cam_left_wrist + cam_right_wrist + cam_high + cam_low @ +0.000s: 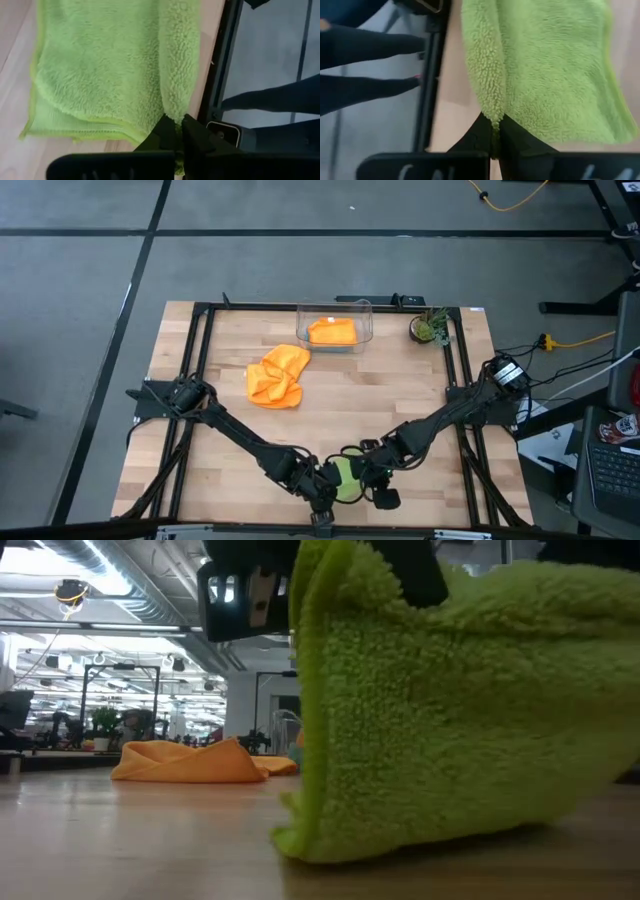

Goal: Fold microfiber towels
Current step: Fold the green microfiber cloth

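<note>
— When the table is seen from above, what is held?
— The lime green towel is pinched at the near edge between the left tool and the right tool. A crumpled orange towel is seen mid-table; another orange towel is kept in the clear bin.

— And at table height?
— The green towel is seen lifted, its lower fold touching the wood.

— The wrist views?
— Each tool is clamped on a towel edge.

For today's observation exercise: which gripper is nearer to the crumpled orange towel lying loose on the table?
Left. The left gripper is on the same side of the table as the orange towel. The right gripper is slightly farther away. Both are shut on the green towel at the near edge.
</note>
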Robot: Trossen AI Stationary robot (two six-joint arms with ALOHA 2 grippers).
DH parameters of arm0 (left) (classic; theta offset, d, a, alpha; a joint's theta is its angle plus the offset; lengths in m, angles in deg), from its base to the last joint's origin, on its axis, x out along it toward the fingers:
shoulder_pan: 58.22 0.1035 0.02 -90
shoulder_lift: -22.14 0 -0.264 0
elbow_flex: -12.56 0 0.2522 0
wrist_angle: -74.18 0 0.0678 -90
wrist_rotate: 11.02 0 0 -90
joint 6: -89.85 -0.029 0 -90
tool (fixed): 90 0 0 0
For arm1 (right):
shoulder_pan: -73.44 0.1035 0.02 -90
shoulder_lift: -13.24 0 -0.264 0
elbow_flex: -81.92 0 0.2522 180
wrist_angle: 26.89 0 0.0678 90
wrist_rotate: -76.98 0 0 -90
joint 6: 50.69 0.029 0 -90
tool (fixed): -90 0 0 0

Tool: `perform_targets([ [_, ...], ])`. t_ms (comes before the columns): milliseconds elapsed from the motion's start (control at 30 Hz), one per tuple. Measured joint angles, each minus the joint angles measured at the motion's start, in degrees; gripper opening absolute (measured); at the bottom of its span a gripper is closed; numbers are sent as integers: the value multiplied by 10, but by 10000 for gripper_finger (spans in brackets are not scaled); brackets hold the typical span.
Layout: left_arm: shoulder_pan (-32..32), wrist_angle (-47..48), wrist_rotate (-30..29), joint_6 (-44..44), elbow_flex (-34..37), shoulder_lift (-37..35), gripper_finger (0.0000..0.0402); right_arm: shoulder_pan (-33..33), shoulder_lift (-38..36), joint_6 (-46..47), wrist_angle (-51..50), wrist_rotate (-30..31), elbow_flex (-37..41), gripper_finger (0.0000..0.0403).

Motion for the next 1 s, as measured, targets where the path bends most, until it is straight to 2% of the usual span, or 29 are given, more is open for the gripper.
perform_targets([
  [300,-2,-53,49,11,-1,3,0,-4,0,27,24,-119,-1,12],
  [367,-2,-52,46,7,-1,3,0,-4,0,26,28,-118,-1,12],
  [633,-3,10,-12,8,-1,3,0,-7,18,30,11,-32,-1,12],
  [867,1,11,-20,28,18,11,0,-24,36,40,24,-112,0,11],
  [1000,1,-4,-24,37,34,12,0,-33,35,40,29,-133,0,11],
])
